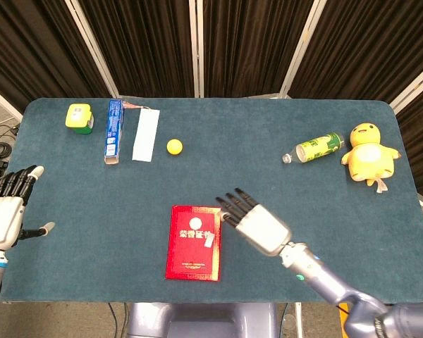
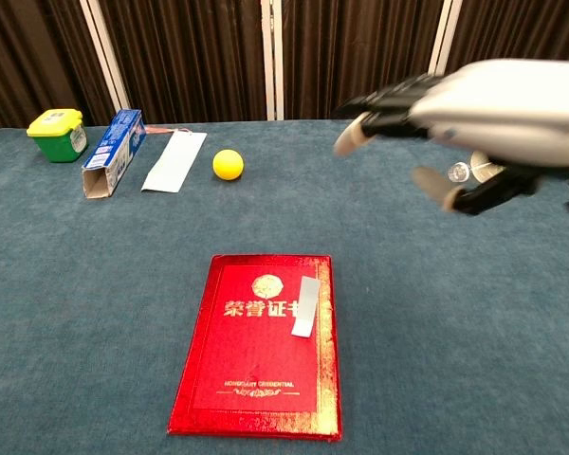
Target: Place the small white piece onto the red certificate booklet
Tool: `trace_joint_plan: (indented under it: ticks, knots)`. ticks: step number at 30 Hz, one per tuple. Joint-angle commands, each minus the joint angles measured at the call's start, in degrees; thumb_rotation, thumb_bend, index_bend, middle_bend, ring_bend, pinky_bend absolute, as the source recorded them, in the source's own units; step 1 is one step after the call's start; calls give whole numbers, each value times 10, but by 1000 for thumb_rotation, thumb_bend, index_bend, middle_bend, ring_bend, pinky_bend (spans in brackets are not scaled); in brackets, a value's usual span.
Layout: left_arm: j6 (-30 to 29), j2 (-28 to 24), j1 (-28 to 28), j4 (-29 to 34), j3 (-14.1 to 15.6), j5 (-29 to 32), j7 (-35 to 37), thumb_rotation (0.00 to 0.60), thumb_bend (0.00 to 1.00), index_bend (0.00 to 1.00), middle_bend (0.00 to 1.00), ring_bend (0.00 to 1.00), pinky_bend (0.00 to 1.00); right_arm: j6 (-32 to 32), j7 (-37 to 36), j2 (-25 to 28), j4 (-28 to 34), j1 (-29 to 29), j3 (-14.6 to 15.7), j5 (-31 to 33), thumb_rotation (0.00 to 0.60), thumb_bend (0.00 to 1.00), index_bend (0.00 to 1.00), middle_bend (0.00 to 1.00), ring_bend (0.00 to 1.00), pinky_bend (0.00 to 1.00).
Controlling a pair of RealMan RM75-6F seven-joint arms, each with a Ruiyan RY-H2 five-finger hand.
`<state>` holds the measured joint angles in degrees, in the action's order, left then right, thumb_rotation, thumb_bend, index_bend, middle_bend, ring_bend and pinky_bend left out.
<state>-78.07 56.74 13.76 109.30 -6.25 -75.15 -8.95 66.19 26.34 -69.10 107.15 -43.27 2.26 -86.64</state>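
Note:
The red certificate booklet [image 1: 194, 242] [image 2: 262, 353] lies flat near the table's front edge. The small white piece [image 1: 209, 239] [image 2: 306, 306] rests on its right half, free of any hand. My right hand [image 1: 255, 222] [image 2: 474, 104] hovers open above the table just right of the booklet, fingers spread, holding nothing. My left hand [image 1: 7, 209] stays open at the far left edge, away from the booklet; the chest view does not show it.
At the back left sit a yellow-green container [image 1: 78, 116], a blue box [image 1: 113, 130], a white card [image 1: 145, 135] and a yellow ball [image 1: 174, 146]. A green bottle [image 1: 314, 148] and a yellow plush duck [image 1: 367, 154] lie at the right.

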Motion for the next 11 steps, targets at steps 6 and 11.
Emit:
trace_joint_plan:
  ticks: [6, 11]
  knots:
    - [-27, -4, -29, -6, 28, -46, 28, 600, 0, 0, 0, 0, 0, 155, -158, 60, -32, 131, 18, -29, 600, 4, 0, 0, 0, 0]
    - [-45, -5, -49, -13, 41, -62, 38, 600, 0, 0, 0, 0, 0, 220, -204, 55, -45, 195, 25, -28, 600, 0, 0, 0, 0, 0]
